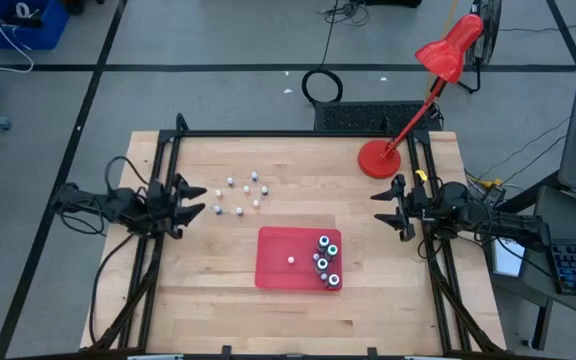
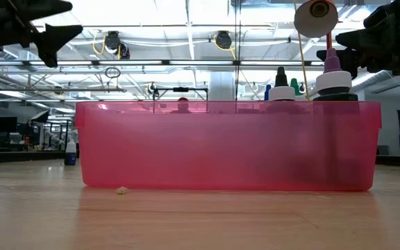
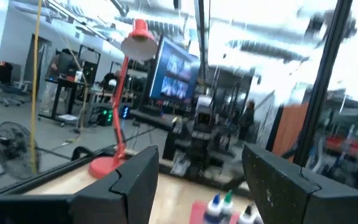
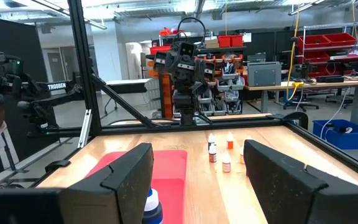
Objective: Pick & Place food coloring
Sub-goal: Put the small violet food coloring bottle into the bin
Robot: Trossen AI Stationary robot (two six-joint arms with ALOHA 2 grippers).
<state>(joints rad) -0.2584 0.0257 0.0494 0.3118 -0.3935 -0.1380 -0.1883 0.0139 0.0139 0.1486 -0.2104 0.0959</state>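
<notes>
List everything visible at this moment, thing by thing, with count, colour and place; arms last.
loose food coloring bottles: eight, tiny, white or pinkish tops, scattered on the table's left-centre, in front of the left gripper.
food coloring bottles in the tray: four, dark bodies with white-rimmed tops, standing along the tray's right edge.
small white item: one, near the middle of the tray; what it is cannot be told.
tray: one, red, rectangular, centre of the table toward the front edge.
desk lamp: one, red, base on the table's far right corner.
table: one, light wood, with a black frame.
left gripper: open, empty, at the table's left edge.
right gripper: open, empty, at the table's right edge.
</notes>
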